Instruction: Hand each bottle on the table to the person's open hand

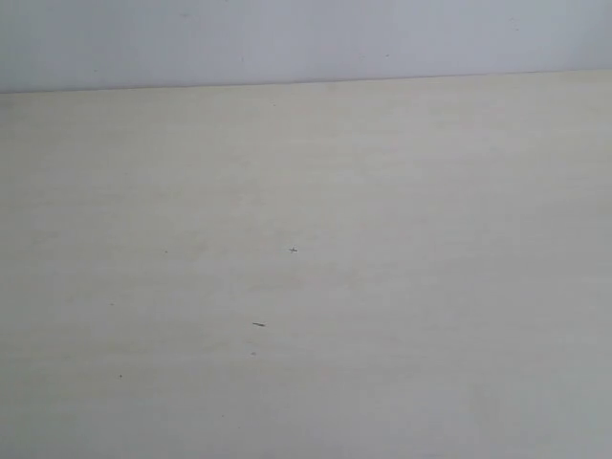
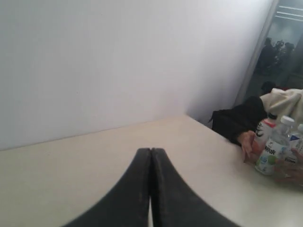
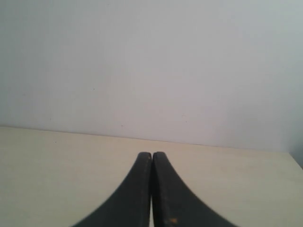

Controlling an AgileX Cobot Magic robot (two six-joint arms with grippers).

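Left gripper (image 2: 150,151) and right gripper (image 3: 152,154) alike with jaws pressed flat together over the table (image 2: 71,179). Well off from the left jaws, near the table's edge: an upright white-capped bottle (image 2: 273,147) with white-and-green label, just beside a person's hand (image 2: 248,143).

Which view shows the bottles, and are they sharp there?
Left wrist view only: the bottles look soft and washed out; exterior view: flat, even light on the table, no clear shadows; right wrist view: no bottles.
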